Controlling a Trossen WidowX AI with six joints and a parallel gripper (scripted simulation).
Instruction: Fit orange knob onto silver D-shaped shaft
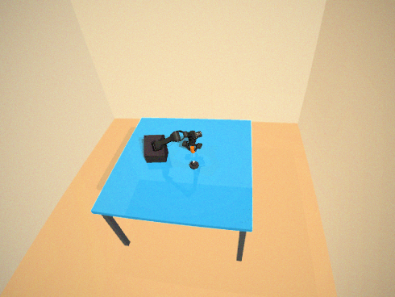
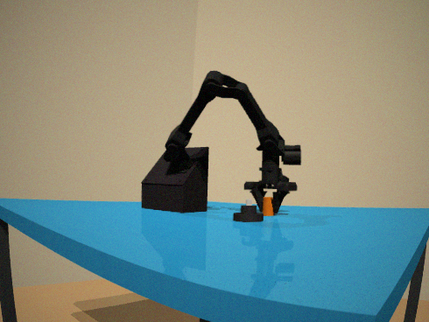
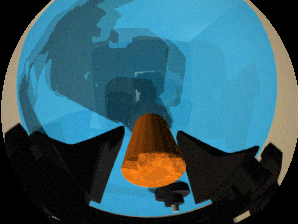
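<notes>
My gripper [image 1: 193,148] [image 2: 269,212] [image 3: 150,132] is down over the orange knob [image 1: 193,149] [image 2: 268,206] [image 3: 153,170], pointing straight down w/ one finger on either side. Fingers are part-way spread, not pinching: on the wrist cam I see slivers of blue btwn the knob's upper end & both of them. Contact lower down I can't tell.

Knob's upright on the blue table [image 1: 222,202] [image 2: 328,262] [image 3: 225,60], just beside the round pedestal [image 1: 194,165] [image 2: 248,217] [image 3: 171,194], not on it. Pedestal's dark, w/ a wide foot & narrower top; the silver shaft [image 1: 193,161] [image 2: 249,202] [image 3: 175,207] sticks up bare from the middle. Can't make out its flat side at this res, & the knob's underside is hidden, so no read on alignment.

On the ext. view my arm [image 2: 228,90] goes up from the dark base block [image 1: 155,157] [image 2: 162,197], bends over at the top & drops to the knob. Block's on the same table, well apart from the pedestal
</notes>
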